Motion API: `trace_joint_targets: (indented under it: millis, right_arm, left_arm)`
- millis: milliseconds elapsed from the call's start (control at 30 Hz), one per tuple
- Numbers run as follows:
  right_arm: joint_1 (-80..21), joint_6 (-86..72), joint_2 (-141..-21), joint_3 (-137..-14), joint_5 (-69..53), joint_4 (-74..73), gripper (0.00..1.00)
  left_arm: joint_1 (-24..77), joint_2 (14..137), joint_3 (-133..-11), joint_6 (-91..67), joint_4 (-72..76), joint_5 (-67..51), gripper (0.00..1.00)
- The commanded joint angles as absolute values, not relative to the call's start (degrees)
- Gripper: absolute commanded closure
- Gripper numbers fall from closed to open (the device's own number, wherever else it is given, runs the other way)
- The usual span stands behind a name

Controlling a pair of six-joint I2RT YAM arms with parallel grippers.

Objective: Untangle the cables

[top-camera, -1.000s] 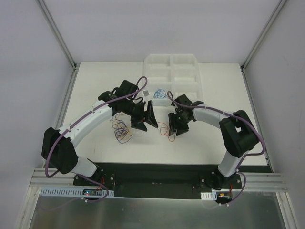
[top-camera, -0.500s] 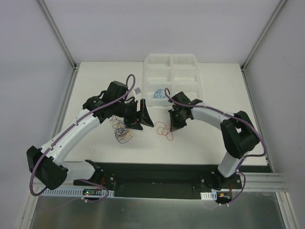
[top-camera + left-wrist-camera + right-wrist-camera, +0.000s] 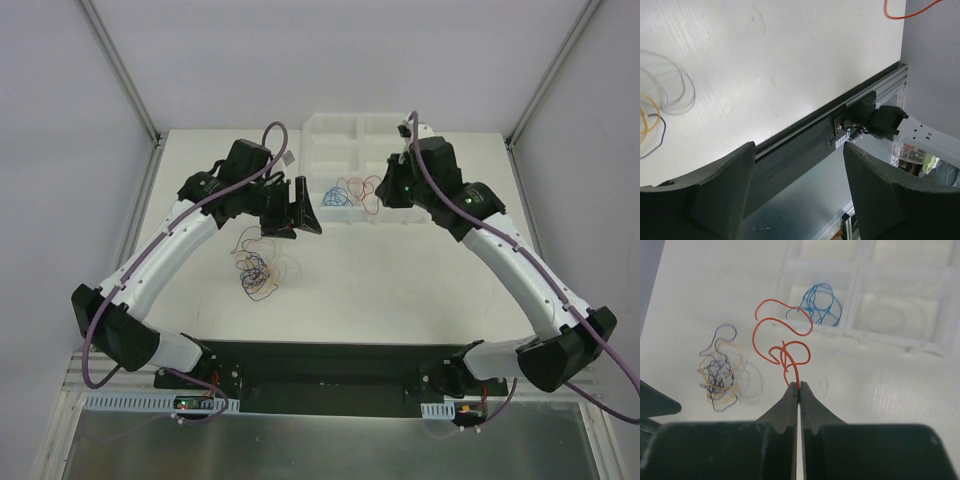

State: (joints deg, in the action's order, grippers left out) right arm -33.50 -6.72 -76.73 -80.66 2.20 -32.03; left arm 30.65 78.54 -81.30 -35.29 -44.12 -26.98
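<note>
My right gripper [image 3: 799, 387] is shut on one end of the red cable [image 3: 782, 335] and holds it in the air; in the top view the red cable [image 3: 358, 190] hangs over the near edge of the white tray [image 3: 390, 135]. The blue cable [image 3: 817, 305] lies in a near tray compartment [image 3: 335, 197]. A tangle of orange-yellow, dark purple and pale strands [image 3: 255, 272] lies on the table, also in the right wrist view [image 3: 722, 372]. My left gripper [image 3: 297, 207] is open and empty above the table, right of the tangle; in its own view [image 3: 797, 165] nothing is between its fingers.
The white tray has several compartments at the back of the table. The black base rail [image 3: 330, 365] runs along the near edge. Grey walls and frame posts enclose the table on the left, right and back.
My right gripper has lifted the red cable off the table and carried it back toward the tray. My left gripper has moved slightly back, staying open. The tangle has not moved.
</note>
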Motion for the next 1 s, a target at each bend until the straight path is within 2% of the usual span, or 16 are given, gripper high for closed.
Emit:
trace_joint_targets:
  millis: [0,133,433,733,767,800,867,967]
  right_arm:
    - [-30.9,-8.3,-78.2,-88.0,11.9,-34.2,1.00]
    - [-27.6,-8.5,-83.0,-94.7,15.7,-32.9,0.99]
    - [-20.8,-7.6,-100.1,-109.8,15.8,-34.7,0.99]
    - [-15.8,-12.4,-116.1,-119.4,9.5,-35.3,0.99]
    - [-15.5,-12.6,-118.0,-120.7,8.9,-35.6,0.97]
    - [-15.3,-12.6,-119.6,-122.5,8.3,-36.0,0.90]
    - [-15.0,-12.5,-123.0,-125.9,7.3,-37.4,0.66]
    - [-14.8,-11.6,-125.7,-130.3,7.1,-39.5,0.48]
  left_arm:
    - [29.3,83.0,-88.8,-29.2,-44.2,-27.1,0.30]
    - [26.6,85.2,-90.2,-26.3,-44.4,-31.0,0.30]
    - [19.1,85.6,-88.9,-21.4,-45.0,-33.2,0.29]
    - [17.9,84.6,-92.7,-14.0,-48.0,-27.1,0.27]
    - [17.9,84.6,-93.1,-13.6,-48.2,-26.7,0.27]
    - [17.9,84.6,-93.3,-13.2,-48.3,-26.4,0.27]
    - [17.9,84.6,-93.5,-12.7,-48.4,-26.0,0.26]
    - [17.9,84.8,-94.0,-12.7,-48.6,-26.0,0.26]
